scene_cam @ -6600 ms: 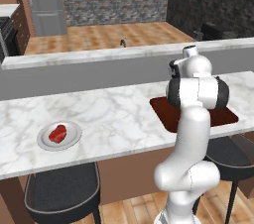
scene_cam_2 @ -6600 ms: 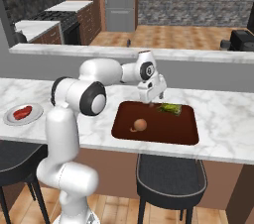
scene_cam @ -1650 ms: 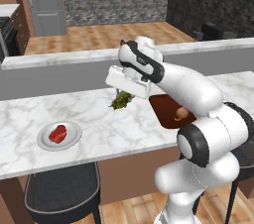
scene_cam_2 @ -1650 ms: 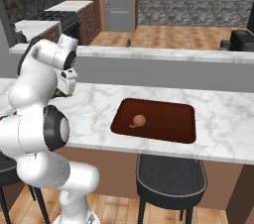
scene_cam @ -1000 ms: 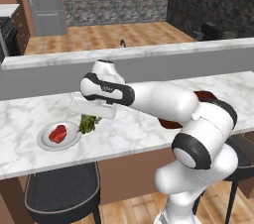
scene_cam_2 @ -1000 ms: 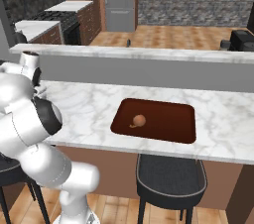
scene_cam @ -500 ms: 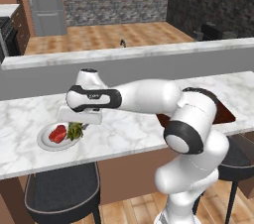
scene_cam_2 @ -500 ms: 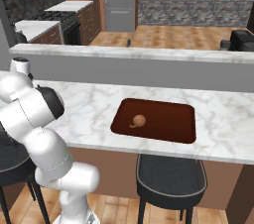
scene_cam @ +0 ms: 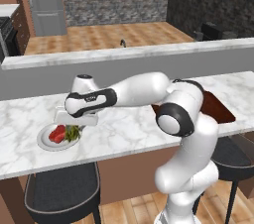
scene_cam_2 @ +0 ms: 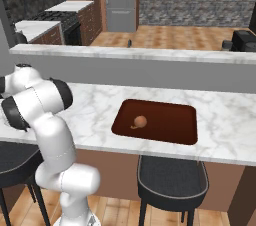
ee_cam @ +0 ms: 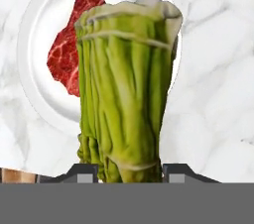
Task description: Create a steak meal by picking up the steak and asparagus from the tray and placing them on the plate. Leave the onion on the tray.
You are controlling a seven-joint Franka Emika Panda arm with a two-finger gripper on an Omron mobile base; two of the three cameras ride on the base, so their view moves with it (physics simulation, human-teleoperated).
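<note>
Yellow-green asparagus (ee_cam: 126,89): ribbed bundle of stalks, long axis running straight away from the gripper (ee_cam: 130,171), jaws clamped on its near end | over the white plate (ee_cam: 34,34) beside the marbled red steak (ee_cam: 69,49) | right base view: 1 tan onion (scene_cam_2: 140,121) on the brown tray (scene_cam_2: 170,120)

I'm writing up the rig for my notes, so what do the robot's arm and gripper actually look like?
The arm is glossy white with rounded, tube-like links and dark grey-black bands at the joints. The gripper has a pale boxy body; its small dark finger tips show in the hand view. No cables visible.
</note>
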